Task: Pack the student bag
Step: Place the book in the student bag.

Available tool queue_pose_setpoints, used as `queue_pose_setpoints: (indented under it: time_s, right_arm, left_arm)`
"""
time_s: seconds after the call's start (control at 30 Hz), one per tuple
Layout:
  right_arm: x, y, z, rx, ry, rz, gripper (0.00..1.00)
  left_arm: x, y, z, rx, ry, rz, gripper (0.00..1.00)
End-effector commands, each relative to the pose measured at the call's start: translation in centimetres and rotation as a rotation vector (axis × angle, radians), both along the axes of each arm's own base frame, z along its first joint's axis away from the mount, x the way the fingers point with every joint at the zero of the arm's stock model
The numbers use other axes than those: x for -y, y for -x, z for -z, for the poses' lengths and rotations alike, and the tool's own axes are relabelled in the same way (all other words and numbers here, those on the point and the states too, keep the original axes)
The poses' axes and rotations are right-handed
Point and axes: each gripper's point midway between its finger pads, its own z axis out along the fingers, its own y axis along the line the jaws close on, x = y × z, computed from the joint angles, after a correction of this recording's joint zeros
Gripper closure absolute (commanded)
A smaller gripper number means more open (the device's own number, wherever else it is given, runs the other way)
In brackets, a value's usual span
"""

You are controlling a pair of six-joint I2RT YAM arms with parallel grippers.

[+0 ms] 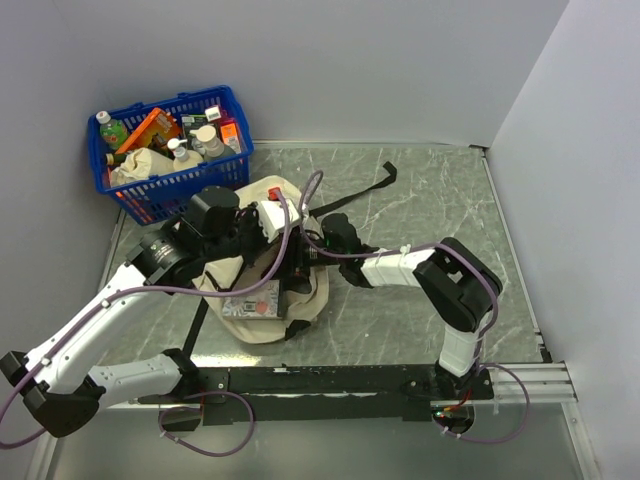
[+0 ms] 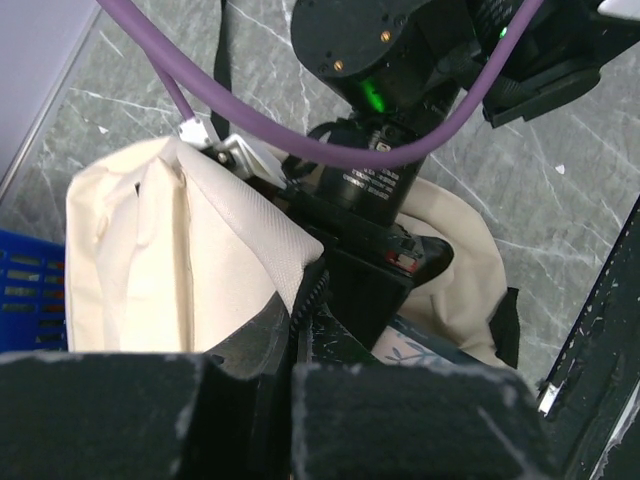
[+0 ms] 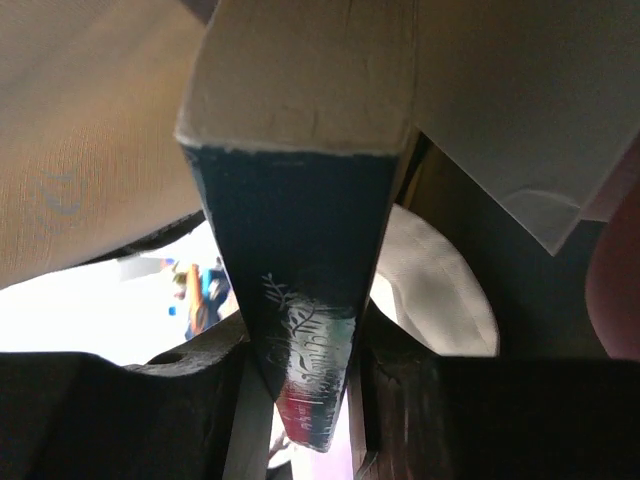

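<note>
Right wrist, tool (image 3: 305, 385) pinching dark book (image 3: 298, 240) (grip hidden overhead)

Robot lab cell: plain grey walls (image 1: 400, 60) from 9 to 3 o'clock, marbled table (image 1: 440, 220), arm rail (image 1: 330, 380) at 6 o'clock.

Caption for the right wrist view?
Right hand grips a dark blue book between folds of the cream student bag.

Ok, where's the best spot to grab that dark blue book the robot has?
Grip the dark blue book across its thin edge, one jaw on each flat cover, coming from behind so its far end leads into the student bag. It is flat and slim, so the covers give two parallel faces. The jaws of the right gripper hold it just this way.
</note>
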Motion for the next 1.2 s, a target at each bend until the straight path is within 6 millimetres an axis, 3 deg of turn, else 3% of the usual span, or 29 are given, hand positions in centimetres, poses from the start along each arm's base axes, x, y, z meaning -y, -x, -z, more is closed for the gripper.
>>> queue_pose_setpoints:
  time_s: [0.0, 0.1, 0.2, 0.37, 0.4, 0.43, 0.47, 0.5, 0.57, 0.6, 0.77, 0.8, 0.83, 0.87, 0.9, 0.97, 1.0, 1.03, 1.1, 1.13, 1.17]
  right_arm:
    - [0.7, -5.5, -5.9, 0.161, -0.091, 0.254, 0.86]
    - [2.2, -7.3, -6.4, 0.125, -0.138, 0.343, 0.87]
    - [2.4, -8.0, -7.1, 0.102, -0.166, 0.333, 0.87]
    - [4.2, -6.7, -10.2, 0.122, -0.250, 0.270, 0.88]
    - [4.8, -6.2, -9.8, 0.107, -0.251, 0.279, 0.88]
    - [5.5, -5.7, -11.2, 0.126, -0.282, 0.295, 0.88]
    - [6.3, -6.6, -11.5, 0.120, -0.287, 0.385, 0.90]
    - [7.1, -6.5, -10.2, 0.109, -0.259, 0.455, 0.91]
    - [7.4, -5.8, -10.5, 0.151, -0.225, 0.529, 0.96]
    - [7.7, -6.8, -10.4, 0.152, -0.203, 0.613, 0.96]
    - [7.2, -8.2, -12.3, 0.167, -0.228, 0.745, 0.96]
    - [6.7, -8.5, -14.1, 0.178, -0.279, 0.727, 0.95]
    - [4.7, -7.1, -13.3, 0.161, -0.272, 0.549, 0.99]
    - [4.3, -7.2, -14.2, 0.136, -0.299, 0.452, 1.00]
    - [3.5, -5.8, -17.4, 0.182, -0.408, 0.338, 1.00]
    - [3.2, -4.1, -16.1, 0.120, -0.396, 0.269, 1.00]
    - [2.7, -3.2, -14.2, 0.077, -0.309, 0.248, 1.00]
    - [3.1, -2.4, -14.8, 0.135, -0.283, 0.262, 1.00]
    - [3.7, -0.9, -11.8, 0.081, -0.162, 0.325, 1.00]
    - [5.5, -2.2, -12.1, 0.043, -0.148, 0.503, 1.00]
    - [7.0, -1.9, -9.4, 0.017, -0.111, 0.583, 1.00]
  left_arm:
    - [2.1, 2.0, -4.3, 0.071, 0.160, 0.129, 0.99]
    - [2.0, 2.2, -4.0, 0.064, 0.157, 0.134, 0.99]
    - [1.9, 2.4, -3.8, 0.058, 0.151, 0.138, 0.99]
    - [1.5, 2.4, -2.9, 0.061, 0.132, 0.130, 0.99]
    - [1.3, 2.3, -2.8, 0.067, 0.127, 0.123, 0.99]
    - [1.3, 2.3, -2.4, 0.064, 0.122, 0.120, 0.99]
    - [1.3, 2.2, -2.3, 0.061, 0.121, 0.116, 0.99]
    - [1.3, 2.2, -2.2, 0.058, 0.121, 0.114, 0.99]
    - [1.5, 2.1, -2.3, 0.058, 0.128, 0.111, 0.99]
    - [1.6, 2.1, -2.3, 0.052, 0.129, 0.117, 0.99]
    - [1.9, 2.1, -2.7, 0.045, 0.143, 0.116, 0.99]
    - [1.8, 2.1, -2.7, 0.044, 0.142, 0.115, 0.99]
    - [1.8, 2.1, -2.7, 0.045, 0.142, 0.116, 0.99]
    - [1.8, 2.1, -2.8, 0.048, 0.141, 0.114, 0.99]
    - [1.7, 2.0, -2.7, 0.048, 0.139, 0.111, 0.99]
    - [1.7, 1.9, -2.5, 0.046, 0.138, 0.104, 0.99]
    - [1.8, 1.9, -2.6, 0.047, 0.144, 0.104, 0.99]
    - [1.8, 1.9, -2.5, 0.048, 0.144, 0.103, 0.99]
    - [1.9, 1.8, -2.6, 0.048, 0.149, 0.103, 0.99]
    - [2.0, 1.8, -2.5, 0.045, 0.149, 0.103, 0.99]
    - [2.1, 1.7, -2.6, 0.045, 0.153, 0.104, 0.99]
